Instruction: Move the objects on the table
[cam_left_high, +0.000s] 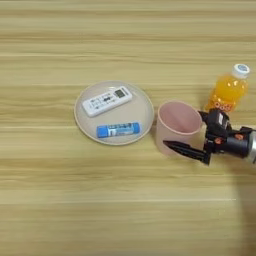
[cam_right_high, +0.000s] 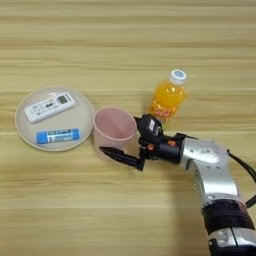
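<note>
We are letting go of the pink cup (cam_right_high: 114, 131), with the fingers opening around it.

Our fingers stand wide apart: the lower black finger (cam_right_high: 120, 157) lies along the cup's near side and the upper one (cam_right_high: 146, 125) sits just beside its right wall, so we judge this the release of the cup; next we need to draw the open fingers away without tipping it. The juice bottle (cam_right_high: 167, 100) stands upright just above and right of the end effector, close enough to be knocked. The remote control (cam_right_high: 49, 106) and blue tube (cam_right_high: 58, 135) lie on the beige plate (cam_right_high: 84, 112) at left of the frame, whose rim is just beside the cup. The tabletop (cam_right_high: 128, 40) shows open room across the top and bottom of the frame.
</note>
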